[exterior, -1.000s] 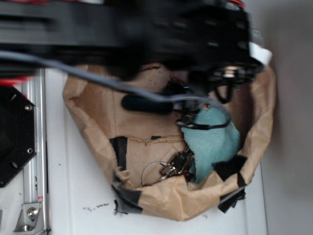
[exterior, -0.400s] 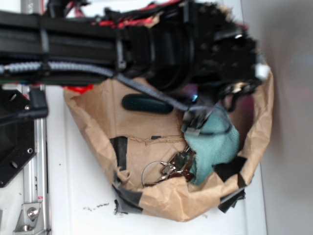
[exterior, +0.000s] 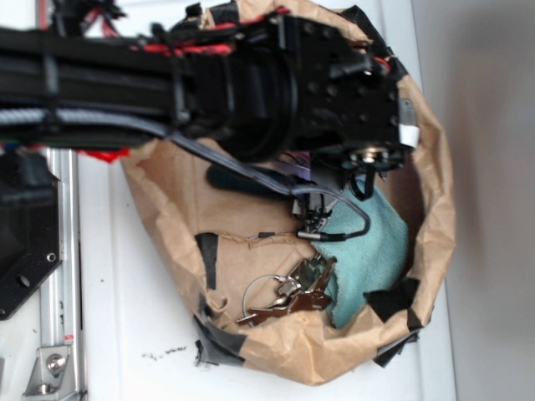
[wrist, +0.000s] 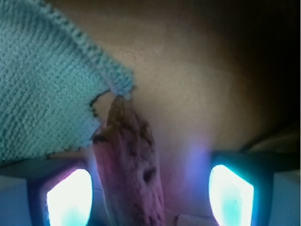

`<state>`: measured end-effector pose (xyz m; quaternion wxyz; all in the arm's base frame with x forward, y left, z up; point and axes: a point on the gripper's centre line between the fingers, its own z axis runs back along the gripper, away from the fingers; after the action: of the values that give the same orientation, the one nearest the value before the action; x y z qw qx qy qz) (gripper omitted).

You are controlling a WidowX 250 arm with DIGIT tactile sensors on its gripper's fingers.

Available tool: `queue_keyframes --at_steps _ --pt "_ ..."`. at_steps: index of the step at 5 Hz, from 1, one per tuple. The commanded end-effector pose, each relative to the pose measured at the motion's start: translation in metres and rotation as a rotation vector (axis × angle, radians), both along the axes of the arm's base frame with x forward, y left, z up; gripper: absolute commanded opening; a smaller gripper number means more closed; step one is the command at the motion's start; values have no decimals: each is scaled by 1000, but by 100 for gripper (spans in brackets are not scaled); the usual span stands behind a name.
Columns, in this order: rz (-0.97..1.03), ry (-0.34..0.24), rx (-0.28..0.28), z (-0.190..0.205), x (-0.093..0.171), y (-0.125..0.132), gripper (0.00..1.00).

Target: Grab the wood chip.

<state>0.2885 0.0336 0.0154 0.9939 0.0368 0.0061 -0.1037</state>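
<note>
The rough brown bark-like wood chip (wrist: pixel 129 165) lies lengthwise between the black gripper's (wrist: pixel 150 188) parted jaws, nearer the left-hand one.

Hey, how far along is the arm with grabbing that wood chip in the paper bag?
Done: the gripper is down inside the brown paper bag, with the wood chip between its fingers, beside the teal cloth. In hand: lining up; the chip sits nearer one finger, not visibly pinched. Left: closing on it and lifting out.

Rough, pitted wood chip (wrist: pixel 129 165); knitted teal cloth (wrist: pixel 47 84); creased matt brown paper bag (exterior: pixel 167 200); shiny metal keys (exterior: pixel 292 296).
</note>
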Motion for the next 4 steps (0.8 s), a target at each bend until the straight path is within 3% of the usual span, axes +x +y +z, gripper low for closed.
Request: queue_keyframes --at_steps 1,3,4 --pt "40 2 -10 -6 3 3 0" --pt "22 -13 10 -9 12 2 0" --pt "8 -56 37 9 14 2 0"
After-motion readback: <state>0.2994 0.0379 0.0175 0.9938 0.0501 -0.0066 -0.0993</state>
